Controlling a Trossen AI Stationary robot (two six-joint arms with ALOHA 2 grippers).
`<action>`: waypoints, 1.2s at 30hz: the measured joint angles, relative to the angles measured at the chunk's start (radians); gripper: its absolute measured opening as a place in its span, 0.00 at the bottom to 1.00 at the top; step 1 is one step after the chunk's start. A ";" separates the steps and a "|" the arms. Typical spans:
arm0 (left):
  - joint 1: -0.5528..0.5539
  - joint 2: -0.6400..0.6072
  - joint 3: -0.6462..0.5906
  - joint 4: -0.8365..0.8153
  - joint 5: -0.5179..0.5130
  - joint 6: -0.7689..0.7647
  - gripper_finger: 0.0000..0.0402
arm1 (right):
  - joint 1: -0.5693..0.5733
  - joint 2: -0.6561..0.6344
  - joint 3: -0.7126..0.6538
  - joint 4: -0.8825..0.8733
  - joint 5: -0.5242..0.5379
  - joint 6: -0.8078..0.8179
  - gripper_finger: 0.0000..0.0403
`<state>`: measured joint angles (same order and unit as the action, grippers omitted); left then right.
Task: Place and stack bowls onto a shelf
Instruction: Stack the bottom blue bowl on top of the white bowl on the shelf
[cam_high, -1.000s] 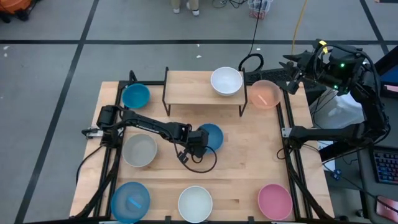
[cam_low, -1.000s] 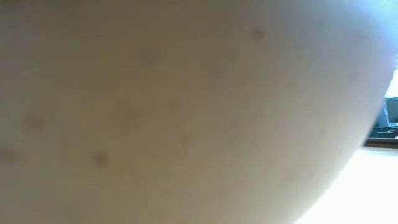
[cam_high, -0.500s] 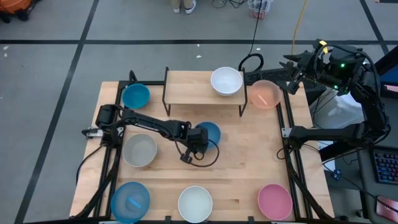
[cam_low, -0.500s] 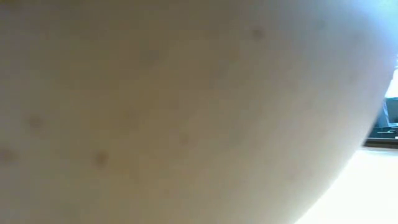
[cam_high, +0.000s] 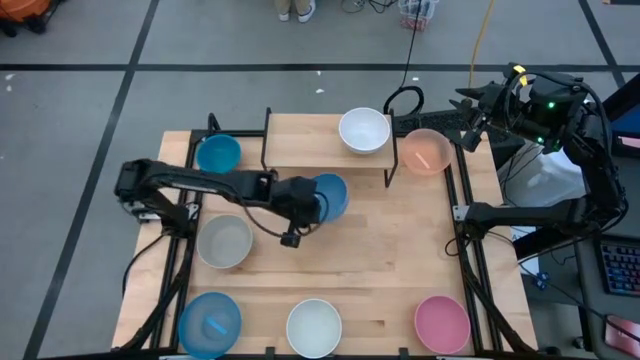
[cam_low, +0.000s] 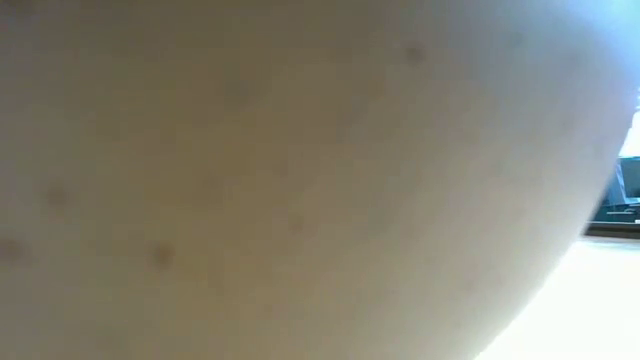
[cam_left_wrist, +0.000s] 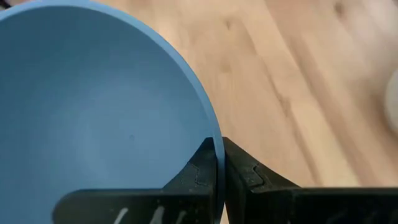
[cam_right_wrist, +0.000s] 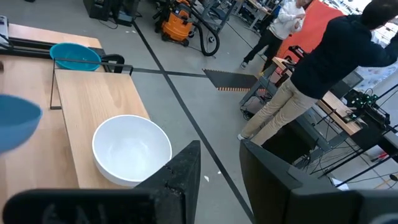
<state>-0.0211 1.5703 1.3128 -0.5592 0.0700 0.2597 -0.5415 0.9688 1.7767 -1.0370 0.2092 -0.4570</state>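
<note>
Smooth round plastic bowls all around a small shelf (cam_high: 300, 140) with a light wood top and thin black metal legs. On the shelf's right end, a shiny white bowl (cam_high: 364, 130), mouth up. Just right of the shelf, a see-through peach bowl (cam_high: 427, 151). Just left of the shelf, a teal-blue bowl (cam_high: 218, 153).

In front of the shelf, near its middle, a blue bowl (cam_high: 329, 194) held up off the wooden table (cam_high: 400, 250). Left gripper (cam_left_wrist: 218, 163) clamped on this bowl's thin rim, one dark finger inside and one outside, pressed tight together. Bowl tipped a little in the right wrist view, mouth still mostly up.

Farther in front of the shelf: a grey-beige bowl (cam_high: 225, 241), a light blue bowl (cam_high: 210, 323), a cream-white bowl (cam_high: 314, 327) and a pink bowl (cam_high: 442, 323), all mouth up, well apart.

Only in the left wrist view: the pinch on the rim and the wood grain close up. In the right wrist view: people standing in the room beyond the shelf. Low view filled by one pale curved surface, nothing else to tell.

Right gripper (cam_right_wrist: 219, 163) raised off to the right of the shelf, beyond the peach bowl, fingers apart, holding nothing.
</note>
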 joint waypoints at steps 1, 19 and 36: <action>0.000 -0.023 0.000 0.000 -0.014 -0.021 0.02 | 0.000 0.000 0.000 0.000 0.000 0.000 0.27; 0.150 -0.046 0.504 -0.302 -0.267 -0.004 0.02 | 0.000 0.000 0.000 0.000 0.000 0.013 0.27; 0.310 0.300 0.936 -0.312 -0.092 0.127 0.02 | 0.000 0.000 0.000 0.000 0.003 0.026 0.27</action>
<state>0.2893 1.8708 2.2486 -0.8711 -0.0223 0.3870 -0.5415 0.9691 1.7767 -1.0367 0.2123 -0.4306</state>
